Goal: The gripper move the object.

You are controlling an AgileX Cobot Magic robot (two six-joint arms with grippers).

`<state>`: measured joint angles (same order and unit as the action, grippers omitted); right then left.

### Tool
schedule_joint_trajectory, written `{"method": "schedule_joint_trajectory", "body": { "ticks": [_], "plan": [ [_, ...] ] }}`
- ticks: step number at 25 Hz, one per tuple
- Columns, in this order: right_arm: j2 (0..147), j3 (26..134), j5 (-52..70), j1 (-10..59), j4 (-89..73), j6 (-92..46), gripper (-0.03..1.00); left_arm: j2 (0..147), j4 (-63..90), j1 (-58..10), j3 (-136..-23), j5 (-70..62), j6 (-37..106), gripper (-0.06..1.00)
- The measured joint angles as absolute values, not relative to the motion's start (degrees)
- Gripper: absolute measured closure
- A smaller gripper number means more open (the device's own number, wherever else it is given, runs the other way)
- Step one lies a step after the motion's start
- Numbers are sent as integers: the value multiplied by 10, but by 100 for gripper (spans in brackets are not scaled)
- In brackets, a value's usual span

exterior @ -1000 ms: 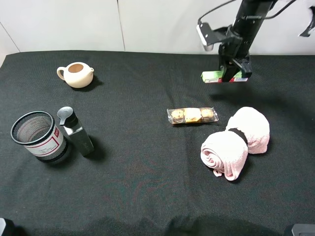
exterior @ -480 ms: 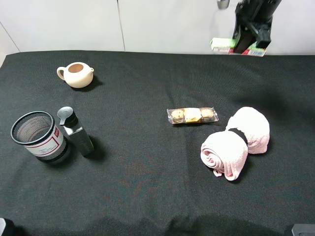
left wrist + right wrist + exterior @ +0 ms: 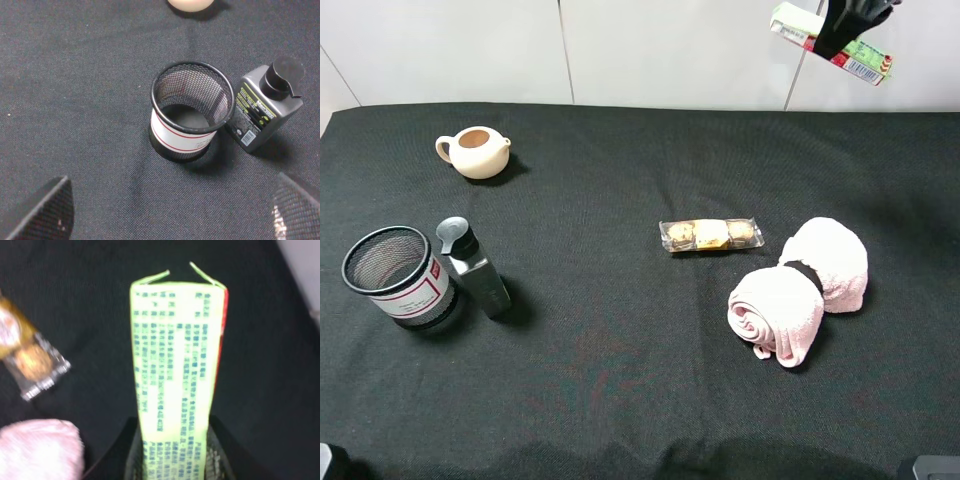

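High above the black table (image 3: 620, 400), the black two-fingered right gripper (image 3: 838, 35) clamps mid-length the slim white-and-green cardboard box (image 3: 863, 60), judged light, stiff, crushable.

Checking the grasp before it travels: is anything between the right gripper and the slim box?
Nothing visible. The right gripper is shut on the box, holding it tilted, high above the chocolate packet and pink towel.
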<state>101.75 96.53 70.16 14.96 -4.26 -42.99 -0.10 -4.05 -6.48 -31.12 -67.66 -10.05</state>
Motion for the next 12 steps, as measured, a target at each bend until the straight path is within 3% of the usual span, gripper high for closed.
{"method": "schedule_joint_trajectory", "body": {
  "ticks": [12],
  "plan": [
    [996, 965, 702, 150, -85, -128, 79, -1, -40, -65, -311, -677, -100, 11]
  ]
}}
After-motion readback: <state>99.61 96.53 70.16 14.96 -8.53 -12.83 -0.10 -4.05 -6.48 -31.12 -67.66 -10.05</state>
